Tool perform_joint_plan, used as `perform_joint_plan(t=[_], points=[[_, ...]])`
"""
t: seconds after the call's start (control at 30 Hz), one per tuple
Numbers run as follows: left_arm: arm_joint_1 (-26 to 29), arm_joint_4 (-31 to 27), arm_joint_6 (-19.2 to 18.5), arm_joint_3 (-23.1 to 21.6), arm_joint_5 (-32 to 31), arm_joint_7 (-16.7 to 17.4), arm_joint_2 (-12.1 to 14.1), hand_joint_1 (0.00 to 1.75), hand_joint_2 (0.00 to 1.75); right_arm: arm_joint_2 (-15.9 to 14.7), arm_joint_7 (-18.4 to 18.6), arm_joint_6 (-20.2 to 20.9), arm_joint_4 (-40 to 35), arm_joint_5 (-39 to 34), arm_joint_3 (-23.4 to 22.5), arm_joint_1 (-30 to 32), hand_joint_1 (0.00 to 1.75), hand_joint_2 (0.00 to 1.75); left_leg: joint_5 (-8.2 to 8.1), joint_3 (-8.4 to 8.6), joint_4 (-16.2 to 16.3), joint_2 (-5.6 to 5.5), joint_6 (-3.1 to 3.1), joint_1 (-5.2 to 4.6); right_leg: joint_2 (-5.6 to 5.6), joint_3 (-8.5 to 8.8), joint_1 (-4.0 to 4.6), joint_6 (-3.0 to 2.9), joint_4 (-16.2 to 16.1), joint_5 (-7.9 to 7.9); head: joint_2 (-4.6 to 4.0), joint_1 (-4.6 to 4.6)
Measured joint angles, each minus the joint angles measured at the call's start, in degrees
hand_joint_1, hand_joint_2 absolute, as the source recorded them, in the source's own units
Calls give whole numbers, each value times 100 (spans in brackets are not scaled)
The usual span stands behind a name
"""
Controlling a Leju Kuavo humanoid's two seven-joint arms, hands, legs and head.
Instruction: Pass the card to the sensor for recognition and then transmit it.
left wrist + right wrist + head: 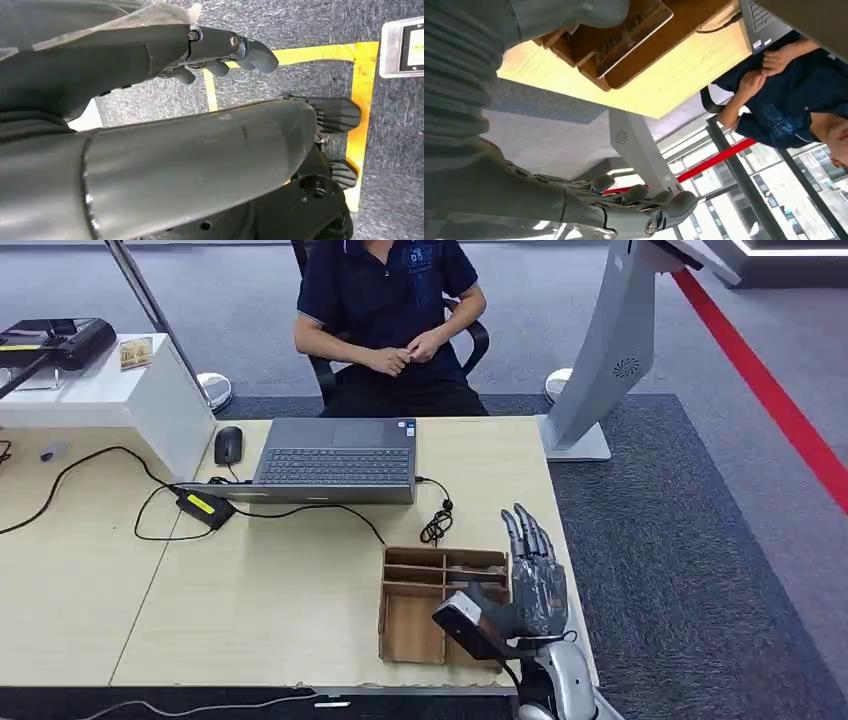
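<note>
Grey office carpet (680,570) all around, with a red line (770,390) running across it on the right and the foot of a white kiosk stand (610,350) parked off the far right corner of the table (280,610). It's a light wood table.

On it, toward the far side, sits an open laptop (335,460) with a black mouse (228,444) just beside its left edge and a power brick (205,505) with a yellow label in front of that, cables trailing off. A person (390,300) in a dark polo sits behind the laptop, hands together. On the far left there's a white raised shelf (100,390) with a black device (60,340) on top.

Near the front right corner is a wooden divider box (383,610) with several slots. The right robot hand (535,585) is right next to the box on its right side, fingers stretched out straight, close together and pointing away from the robot, holding nothing. Its thumb side overlaps the box's near right corner.

The left robot hand (225,52) hangs down by the robot's body over carpet marked with yellow tape (360,100), fingers loosely bent with nothing in them.

As for the card, honestly can't tell where it is; I can't make it out in the box slots from this angle.
</note>
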Motion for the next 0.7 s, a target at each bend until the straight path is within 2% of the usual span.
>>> perform_joint_plan(t=[0.7], points=[[0,0,0,-4,-15,0,24,0,0,124,-138,0,267,2,-39,6,0,175,0,0,0,0,0,0,0,-1,0,0,0,0,0,0]])
